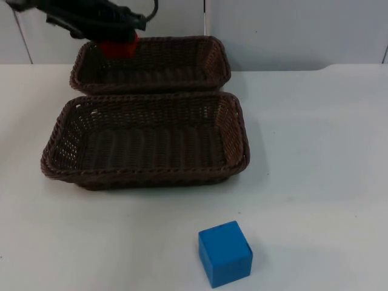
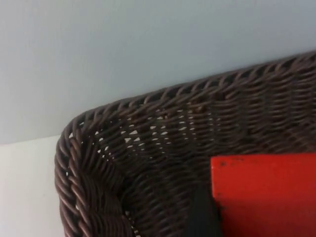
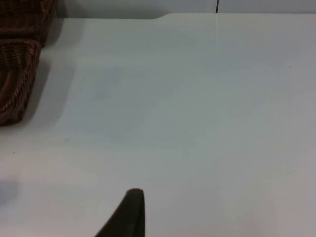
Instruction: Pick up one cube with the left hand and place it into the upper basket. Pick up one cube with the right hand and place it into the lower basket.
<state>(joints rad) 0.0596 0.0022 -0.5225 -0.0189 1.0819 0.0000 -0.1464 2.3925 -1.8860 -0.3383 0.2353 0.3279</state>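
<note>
My left gripper [image 1: 121,37] is shut on a red cube [image 1: 119,47] and holds it over the far left corner of the upper basket [image 1: 213,60]. In the left wrist view the red cube [image 2: 266,197] hangs just above the woven corner of that basket [image 2: 98,163]. The lower basket [image 1: 240,130] sits in front of it with nothing inside. A blue cube [image 1: 225,253] stands on the table near the front edge, to the right of the middle. My right gripper [image 3: 133,212] waits above bare table to the right of the lower basket [image 3: 17,79].
The white table [image 1: 321,157] stretches to the right of both baskets and around the blue cube. The grey partition wall [image 1: 291,30] stands directly behind the upper basket.
</note>
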